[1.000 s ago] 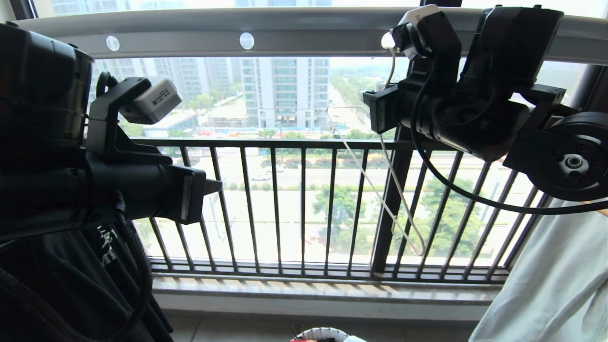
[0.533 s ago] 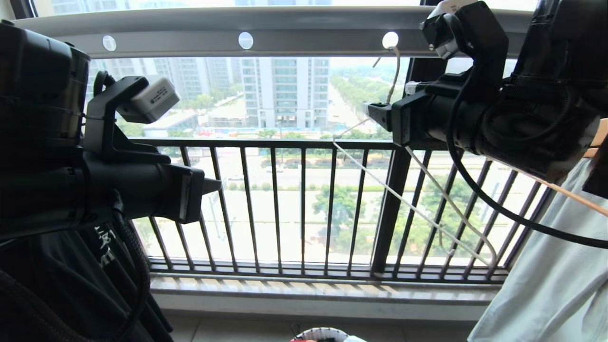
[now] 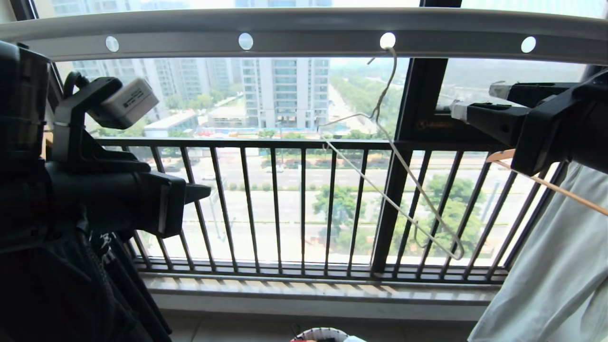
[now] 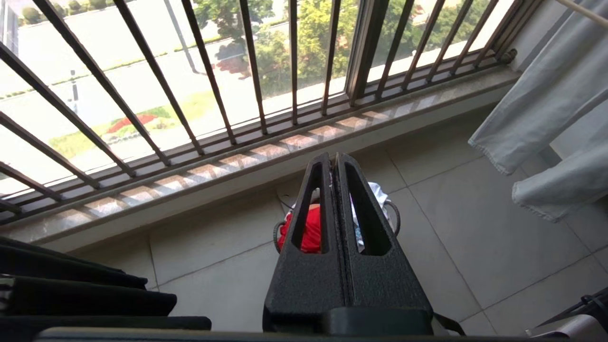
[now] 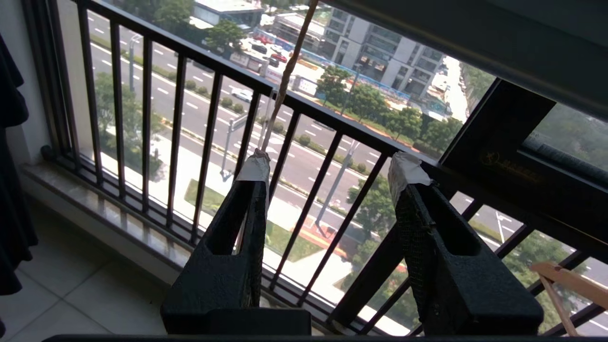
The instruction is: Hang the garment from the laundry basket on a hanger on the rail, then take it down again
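the hanger [image 3: 408,175] hangs bare by its hook in a hole of the rail [image 3: 304,28], tilted, its lower corner low and to the right against the railing [image 3: 285,209]. the garment [image 4: 311,230] lies below in the basket [image 4: 392,213] on the floor, a strip of red showing between the fingers in the left wrist view; in the head view only the basket's rim shows at the bottom edge.

the step in hand looks to be the end of the job: the hanger is set, so the arms need only draw away next. to do it well, the arms should draw clear of the hanger so as not to knock the hook out of its hole.

the right pincer [image 5: 327,175] is up near the rail, right of the hanger, jaws apart and holding nothing; in its wrist view the wire runs just by one taped fingertip, touching or not is unclear. the left pincer [image 4: 336,164] is closed and empty, held above the basket, with the garment well below it and almost directly under its tips.
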Robot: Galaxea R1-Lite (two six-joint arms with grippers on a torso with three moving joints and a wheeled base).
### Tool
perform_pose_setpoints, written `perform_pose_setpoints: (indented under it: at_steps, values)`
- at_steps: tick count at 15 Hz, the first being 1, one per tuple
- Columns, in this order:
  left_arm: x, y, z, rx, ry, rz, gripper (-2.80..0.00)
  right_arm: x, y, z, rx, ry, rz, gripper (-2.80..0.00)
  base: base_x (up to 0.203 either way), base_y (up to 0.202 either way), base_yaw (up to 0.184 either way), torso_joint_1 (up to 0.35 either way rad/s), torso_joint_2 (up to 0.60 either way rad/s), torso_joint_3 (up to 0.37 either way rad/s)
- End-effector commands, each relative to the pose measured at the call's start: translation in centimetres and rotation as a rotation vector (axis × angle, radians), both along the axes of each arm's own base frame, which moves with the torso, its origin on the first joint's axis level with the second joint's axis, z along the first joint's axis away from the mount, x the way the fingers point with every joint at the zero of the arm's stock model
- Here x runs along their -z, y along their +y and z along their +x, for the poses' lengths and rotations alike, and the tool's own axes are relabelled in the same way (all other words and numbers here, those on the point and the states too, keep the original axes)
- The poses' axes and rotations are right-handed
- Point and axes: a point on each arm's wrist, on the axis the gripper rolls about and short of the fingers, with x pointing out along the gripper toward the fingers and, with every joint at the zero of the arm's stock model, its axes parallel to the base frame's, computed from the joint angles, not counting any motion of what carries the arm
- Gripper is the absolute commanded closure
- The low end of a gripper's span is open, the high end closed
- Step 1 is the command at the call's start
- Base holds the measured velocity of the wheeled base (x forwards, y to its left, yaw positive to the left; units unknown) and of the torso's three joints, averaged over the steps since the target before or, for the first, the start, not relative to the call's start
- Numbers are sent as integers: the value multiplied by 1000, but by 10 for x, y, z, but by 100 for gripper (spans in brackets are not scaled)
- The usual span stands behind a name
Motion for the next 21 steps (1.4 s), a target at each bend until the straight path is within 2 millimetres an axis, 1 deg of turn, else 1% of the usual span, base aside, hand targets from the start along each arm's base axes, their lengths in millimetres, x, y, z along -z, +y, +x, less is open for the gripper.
perform_pose_setpoints:
  at_steps: [1, 2, 3, 5, 7, 8, 10, 12, 15, 17, 18, 20, 21]
  values:
    - [-1, 24, -32, -12, -62, 1, 0, -3, -24, -26, 23, -20, 13, 0, 0, 0, 0, 0, 0, 0]
    - [4, 34, -41, -43, -71, 11, 0, 1, -30, -33, 28, -10, 6, 0, 0, 0, 0, 0, 0, 0]
    - [11, 46, -56, -62, -87, 7, 0, 7, -39, -41, 41, 2, -1, 0, 0, 0, 0, 0, 0, 0]
    - [36, 63, -83, -84, -86, 13, 0, 23, -57, -55, 98, 22, -14, 0, 0, 0, 0, 0, 0, 0]
    - [53, 80, -112, -103, -127, -15, 0, 38, -76, -76, 154, 12, -5, 0, 0, 0, 0, 0, 0, 0]
    - [64, 87, -123, -126, -139, -28, 0, 51, -84, -83, 195, 24, -12, 0, 0, 0, 0, 0, 0, 0]
    - [87, 97, -137, -230, -141, -39, 0, 77, -99, -98, 305, 41, -20, 0, 0, 0, 0, 0, 0, 0]
    - [94, 104, -151, -327, -191, -63, 0, 96, -108, -116, 366, 29, -11, 0, 0, 0, 0, 0, 0, 0]
    - [110, 107, -165, -478, -231, -57, 0, 119, -117, -137, 479, -2, 7, 0, 0, 0, 0, 0, 0, 0]
    - [121, 108, -177, -550, -276, -61, 0, 125, -120, -150, 539, -38, 23, 0, 0, 0, 0, 0, 0, 0]
    - [130, 108, -176, -573, -255, -47, 0, 127, -120, -156, 555, -36, 22, 0, 0, 0, 0, 0, 0, 0]
    - [150, 110, -171, -687, -207, 2, 0, 137, -123, -178, 586, 2, 7, 0, 0, 0, 0, 0, 0, 0]
    - [153, 110, -168, -703, -227, -3, 0, 139, -124, -182, 622, 27, -1, 0, 0, 0, 0, 0, 0, 0]
